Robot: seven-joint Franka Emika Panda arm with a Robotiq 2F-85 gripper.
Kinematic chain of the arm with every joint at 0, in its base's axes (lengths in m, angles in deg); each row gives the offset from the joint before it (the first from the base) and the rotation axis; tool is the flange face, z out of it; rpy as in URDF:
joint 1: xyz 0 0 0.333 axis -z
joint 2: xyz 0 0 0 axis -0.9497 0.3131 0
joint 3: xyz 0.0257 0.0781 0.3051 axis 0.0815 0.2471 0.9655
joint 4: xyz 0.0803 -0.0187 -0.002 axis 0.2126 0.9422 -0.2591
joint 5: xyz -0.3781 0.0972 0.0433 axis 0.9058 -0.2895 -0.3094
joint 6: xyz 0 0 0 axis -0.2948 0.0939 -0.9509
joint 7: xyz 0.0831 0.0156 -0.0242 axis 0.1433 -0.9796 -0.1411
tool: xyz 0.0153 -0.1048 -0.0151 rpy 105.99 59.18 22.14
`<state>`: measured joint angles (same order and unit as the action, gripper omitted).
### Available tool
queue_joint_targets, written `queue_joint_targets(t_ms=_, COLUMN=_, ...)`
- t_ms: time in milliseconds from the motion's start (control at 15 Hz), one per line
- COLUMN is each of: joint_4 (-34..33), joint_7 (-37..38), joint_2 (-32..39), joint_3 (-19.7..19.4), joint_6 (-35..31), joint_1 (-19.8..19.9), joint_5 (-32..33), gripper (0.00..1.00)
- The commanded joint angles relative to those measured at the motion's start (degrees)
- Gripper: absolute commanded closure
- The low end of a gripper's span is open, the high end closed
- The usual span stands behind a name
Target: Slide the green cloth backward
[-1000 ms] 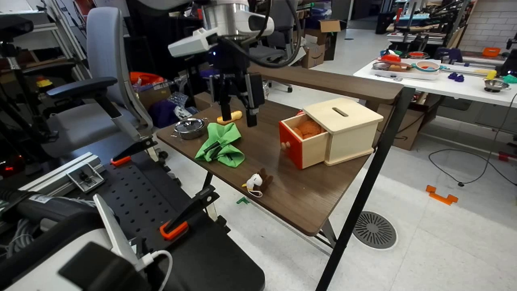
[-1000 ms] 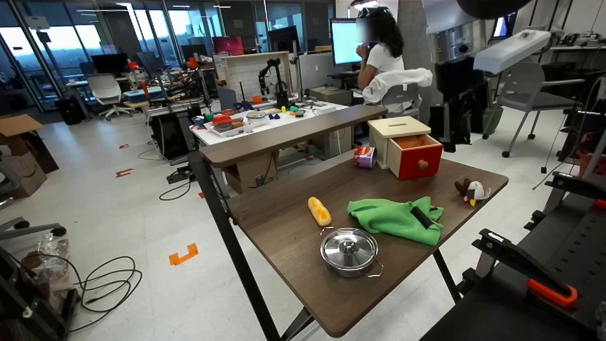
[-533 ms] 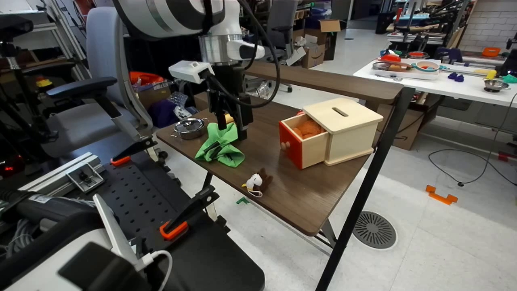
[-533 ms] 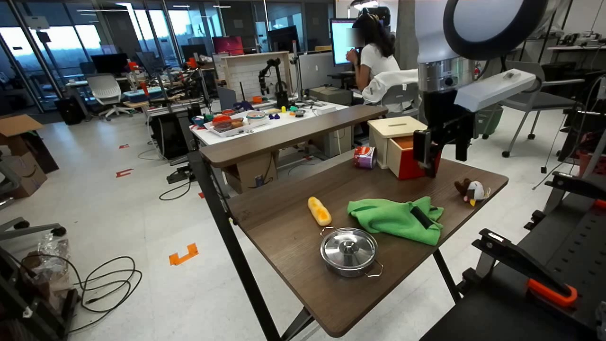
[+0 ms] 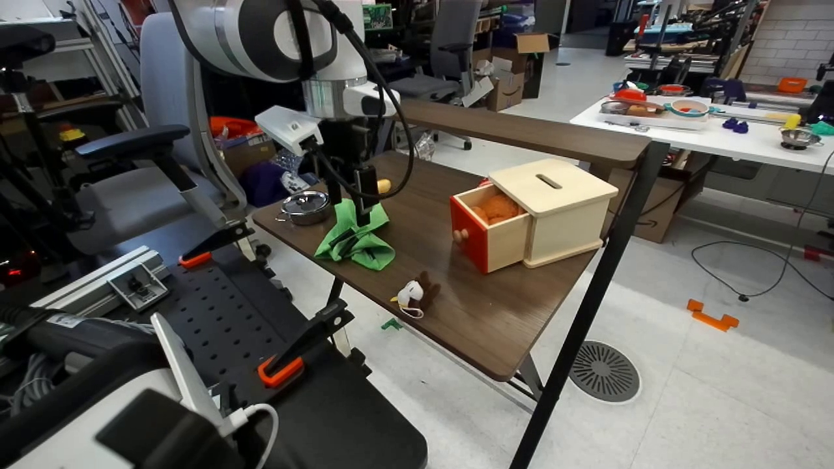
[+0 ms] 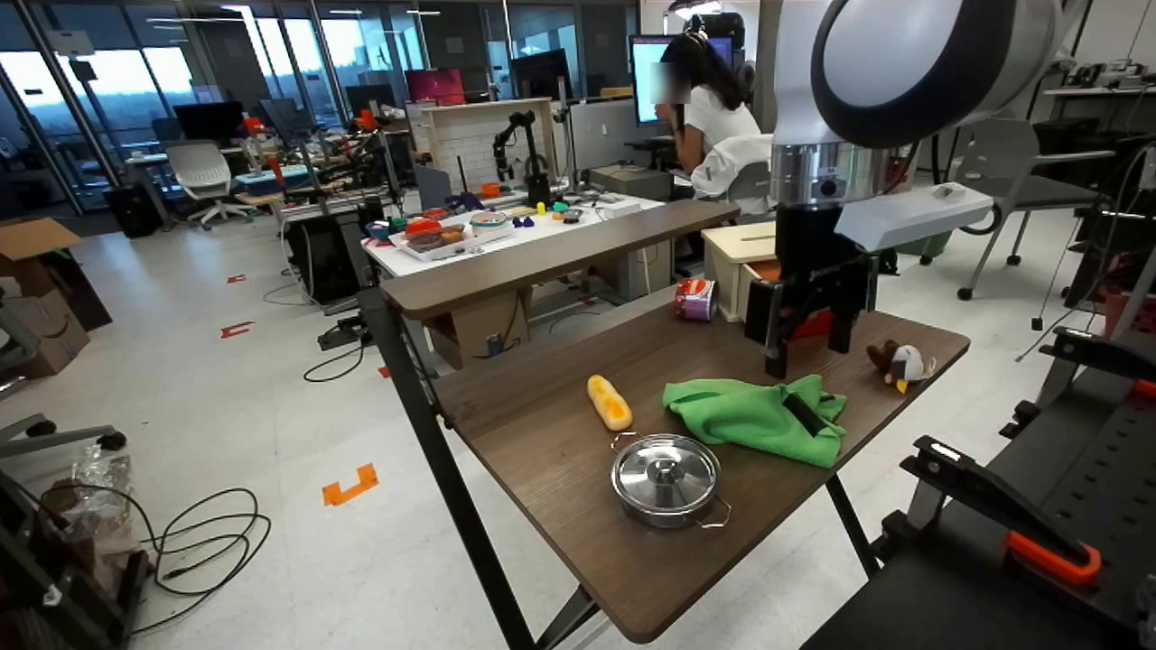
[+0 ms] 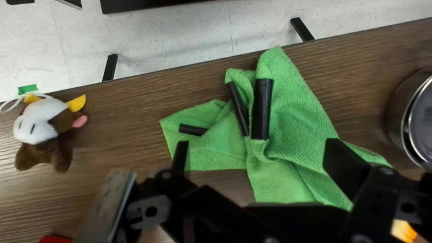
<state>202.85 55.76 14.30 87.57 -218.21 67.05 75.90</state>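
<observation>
The green cloth (image 5: 355,251) lies crumpled on the brown table, with black strips on it. It also shows in the other exterior view (image 6: 750,420) and in the wrist view (image 7: 293,131). My gripper (image 7: 257,146) is open and empty, its fingers spread wide above the cloth in the wrist view. In both exterior views the gripper (image 5: 348,212) points down. In an exterior view the fingertips (image 6: 807,359) are just above and behind the cloth's edge. I cannot tell whether they touch it.
A lidded metal pot (image 6: 666,478) and a yellow bread roll (image 6: 610,403) stand beside the cloth. A plush toy (image 7: 44,125) lies near the table edge. A wooden box (image 5: 567,215) with a red-fronted drawer pulled out stands further along. A raised shelf (image 5: 521,133) runs along one side.
My gripper has moved down and across, from well above the table to just over the cloth. The fingers stay apart. The cloth and the other table objects have not moved.
</observation>
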Motion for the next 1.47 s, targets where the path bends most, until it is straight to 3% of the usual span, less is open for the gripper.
queue_joint_targets(t_ms=0, joint_4=-2.51, joint_7=-0.27, joint_2=4.06, joint_3=-0.61, joint_6=-2.01, joint_1=-1.49, joint_5=-1.23, gripper=0.00)
queue_joint_targets(t_ms=600, joint_4=-10.41, joint_7=-0.79, joint_2=14.44, joint_3=-1.16, joint_6=-1.95, joint_1=-2.87, joint_5=-0.92, gripper=0.00)
queue_joint_targets(t_ms=933, joint_4=-14.77, joint_7=-0.53, joint_2=16.53, joint_3=-2.32, joint_6=-1.89, joint_1=-2.53, joint_5=-0.94, gripper=0.00)
queue_joint_targets(t_ms=1400, joint_4=-26.74, joint_7=-0.28, joint_2=23.12, joint_3=-5.62, joint_6=2.29, joint_1=-2.56, joint_5=-0.15, gripper=0.00)
